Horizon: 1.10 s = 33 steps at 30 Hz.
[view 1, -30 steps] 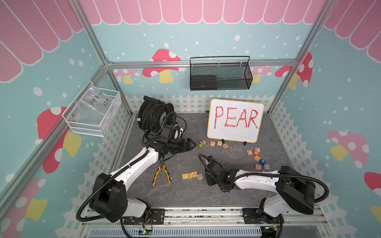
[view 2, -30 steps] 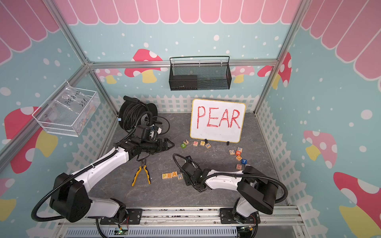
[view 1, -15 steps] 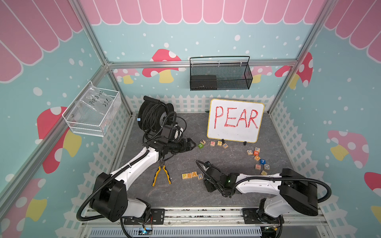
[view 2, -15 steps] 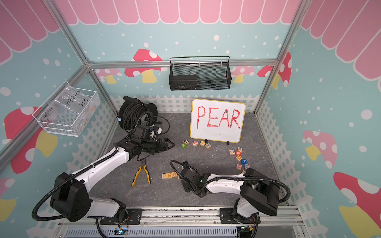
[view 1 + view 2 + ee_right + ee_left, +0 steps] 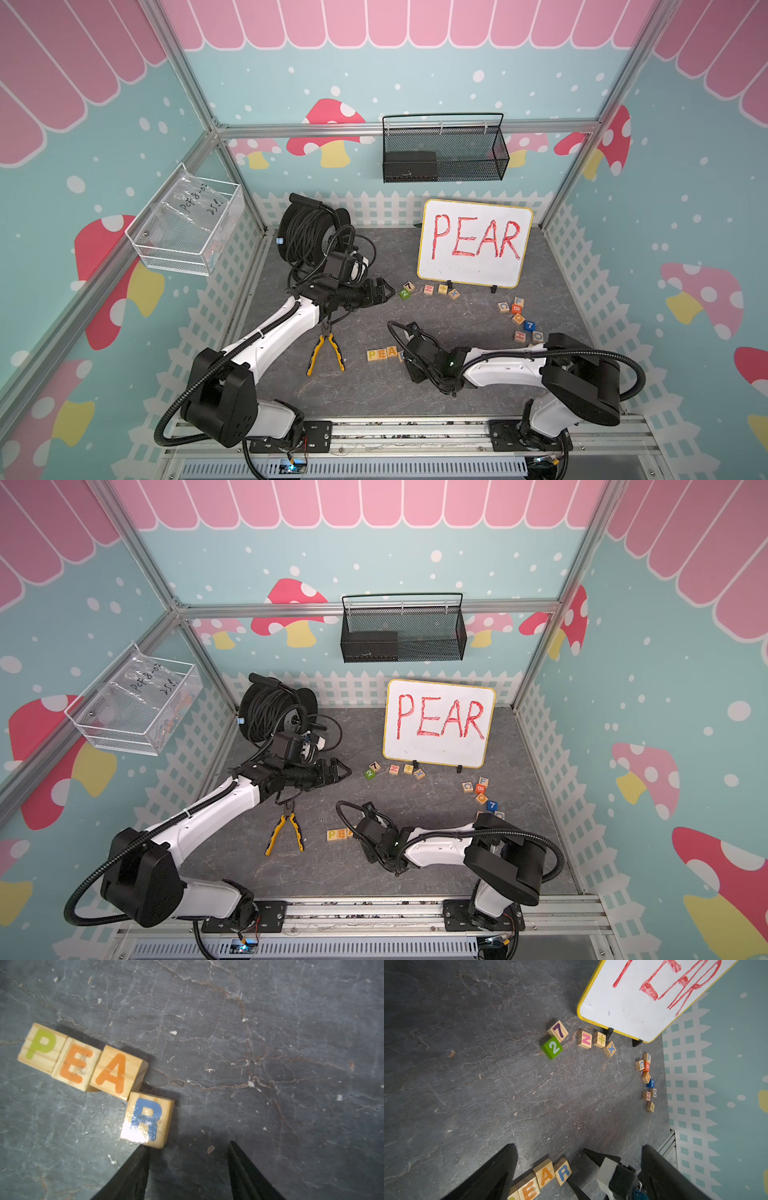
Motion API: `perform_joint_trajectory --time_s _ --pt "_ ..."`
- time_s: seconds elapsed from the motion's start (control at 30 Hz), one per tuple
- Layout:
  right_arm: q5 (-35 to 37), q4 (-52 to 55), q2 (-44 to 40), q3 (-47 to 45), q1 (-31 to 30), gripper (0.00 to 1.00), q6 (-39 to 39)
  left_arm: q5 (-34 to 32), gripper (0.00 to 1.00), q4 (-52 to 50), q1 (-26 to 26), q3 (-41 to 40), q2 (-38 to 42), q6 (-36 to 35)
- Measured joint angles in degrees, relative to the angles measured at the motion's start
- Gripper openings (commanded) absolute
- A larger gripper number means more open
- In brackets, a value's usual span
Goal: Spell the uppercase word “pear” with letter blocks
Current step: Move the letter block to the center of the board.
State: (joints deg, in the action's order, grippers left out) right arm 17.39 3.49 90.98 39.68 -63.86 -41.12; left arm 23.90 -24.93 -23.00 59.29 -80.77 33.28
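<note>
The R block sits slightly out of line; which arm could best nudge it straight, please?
Probably right: the right gripper, open, sits beside the R block; the left gripper hangs farther back.

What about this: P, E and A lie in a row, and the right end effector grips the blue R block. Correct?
No. The right wrist view shows the right end effector open and empty; the blue R block lies by one fingertip. The rest is right.
</note>
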Motion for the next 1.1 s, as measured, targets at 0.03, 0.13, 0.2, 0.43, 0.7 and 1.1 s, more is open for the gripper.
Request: perform_joint_trajectory --time_s 0.03,0.13,0.2,0.43,0.7,1.1 --pt "0.24 -0.33 0.28 0.13 0.00 0.61 -0.11 -0.02 0.95 0.00 0.35 0.00 0.00 0.00" --pt "1.14 -1.25 1.05 0.39 -0.02 0.61 -0.37 -0.04 0.95 0.00 0.72 0.00 0.00 0.00" --pt "1.49 -1.68 1.46 0.59 -0.02 0.61 -0.46 -0.04 0.95 0.00 0.74 0.00 0.00 0.00" --pt "2.29 -2.99 2.43 1.01 0.00 0.61 -0.46 -0.04 0.95 0.00 0.81 0.00 -0.02 0.02" --pt "2.32 -3.28 2.82 1.36 0.00 0.61 -0.02 -0.04 0.95 0.00 0.83 0.00 -0.04 0.24" --pt "4.13 0.20 -4.28 -0.81 0.00 0.65 -0.20 -0.37 0.95 -0.02 0.85 -0.07 -1.62 0.42"
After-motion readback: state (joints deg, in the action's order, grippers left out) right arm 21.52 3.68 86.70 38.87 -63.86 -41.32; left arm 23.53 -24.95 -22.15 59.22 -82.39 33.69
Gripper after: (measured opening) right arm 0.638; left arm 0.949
